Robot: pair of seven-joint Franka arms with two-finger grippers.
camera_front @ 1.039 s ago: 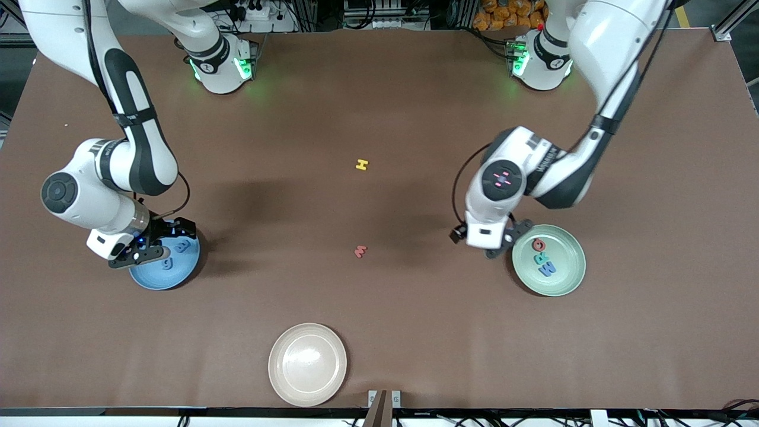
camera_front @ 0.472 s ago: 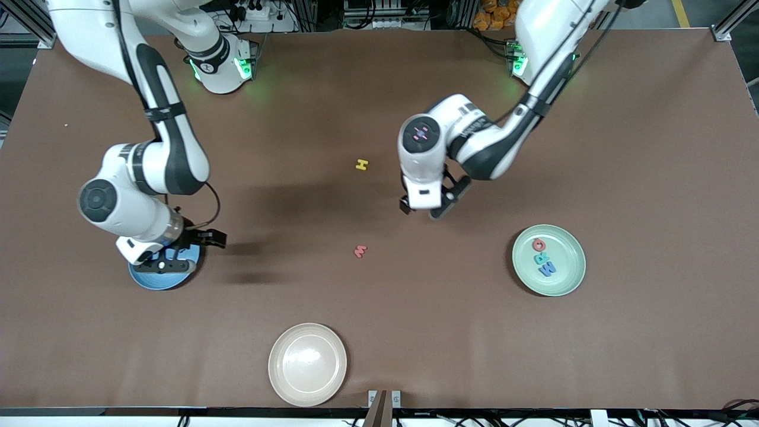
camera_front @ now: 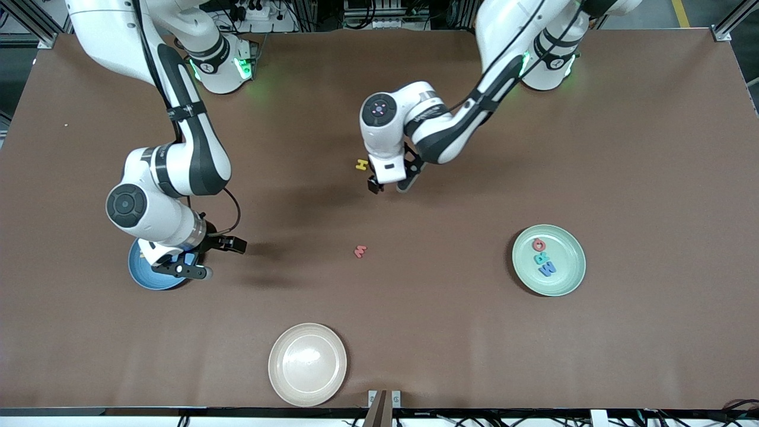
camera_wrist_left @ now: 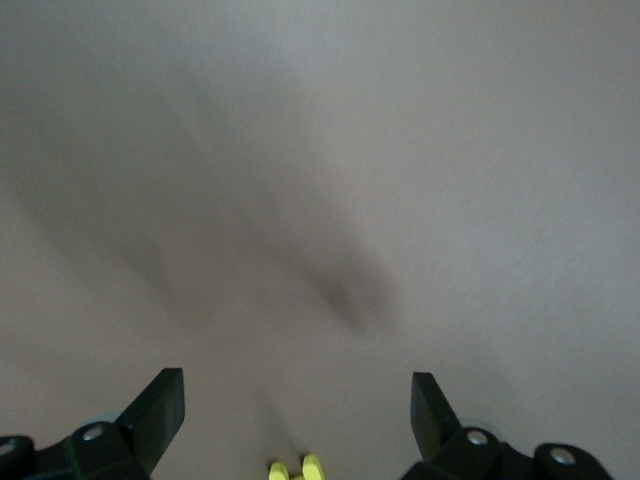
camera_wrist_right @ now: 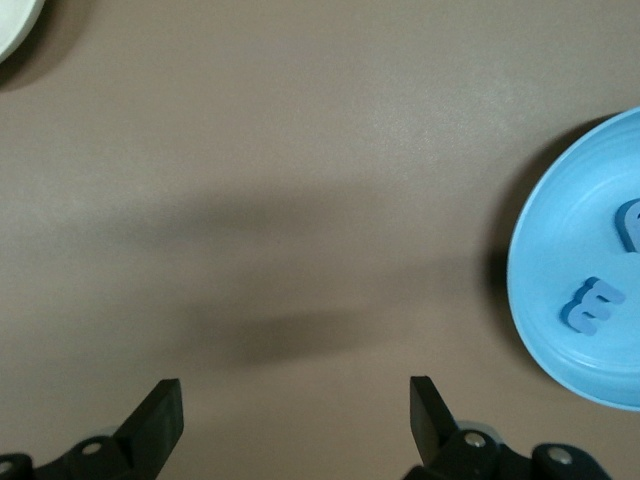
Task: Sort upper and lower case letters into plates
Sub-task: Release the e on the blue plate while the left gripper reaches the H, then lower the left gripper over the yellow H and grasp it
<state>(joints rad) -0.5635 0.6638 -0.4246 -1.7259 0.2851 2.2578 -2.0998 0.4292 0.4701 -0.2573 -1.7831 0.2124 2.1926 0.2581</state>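
The yellow H (camera_front: 362,165) lies mid-table; it also shows in the left wrist view (camera_wrist_left: 296,468), between the fingers at the frame's edge. My left gripper (camera_front: 388,185) (camera_wrist_left: 297,410) hangs open and empty just beside the H. The red w (camera_front: 360,252) lies nearer the camera. The mint green plate (camera_front: 567,249) holds the red Q (camera_front: 538,244), teal R (camera_front: 541,258) and blue W (camera_front: 547,268). My right gripper (camera_front: 213,258) (camera_wrist_right: 295,415) is open and empty over bare table beside the light blue plate (camera_front: 139,274) (camera_wrist_right: 560,230), which holds the blue m (camera_wrist_right: 592,305) and another blue letter (camera_wrist_right: 632,222). The yellow u is hidden.
A beige plate (camera_front: 307,364) sits near the table's front edge; its rim shows in the right wrist view (camera_wrist_right: 15,20). The right arm's wrist and gripper cover most of the light blue plate in the front view.
My left gripper has moved from the mint green plate across to the yellow H. My right gripper has moved off the light blue plate toward the table's middle. Both stay open.
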